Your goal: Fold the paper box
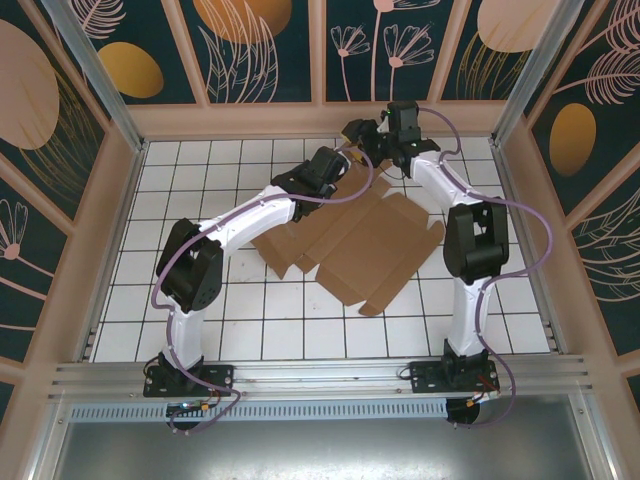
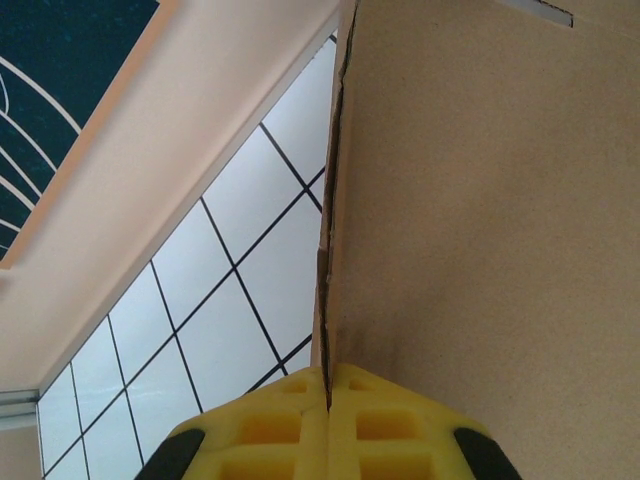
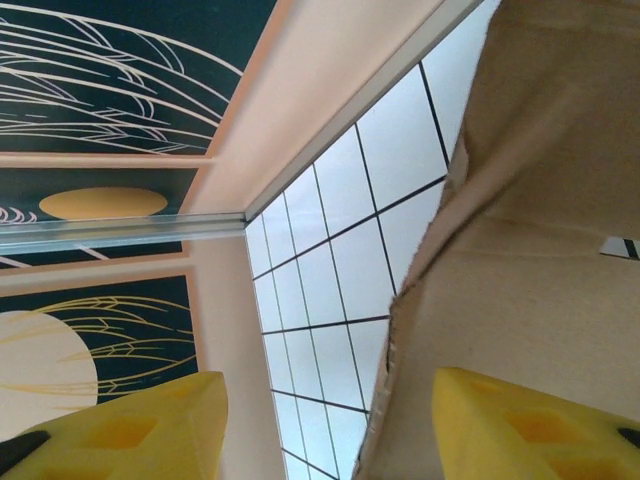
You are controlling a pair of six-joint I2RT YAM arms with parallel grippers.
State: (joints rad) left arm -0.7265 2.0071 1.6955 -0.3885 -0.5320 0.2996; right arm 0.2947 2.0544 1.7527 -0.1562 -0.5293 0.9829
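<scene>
The paper box is a brown die-cut cardboard sheet lying mostly flat in the middle of the tiled table, and its far flap is lifted toward the back wall. My left gripper is at that far flap. In the left wrist view its yellow jaws are shut on the thin edge of the cardboard. My right gripper hovers just behind it, and is open. The flap's ragged edge stands between its fingers, close against the right finger and apart from the left one.
The back wall rises directly behind both grippers. Side walls and aluminium posts enclose the white tiled table. Both arms reach across the table over the sheet's left and right sides.
</scene>
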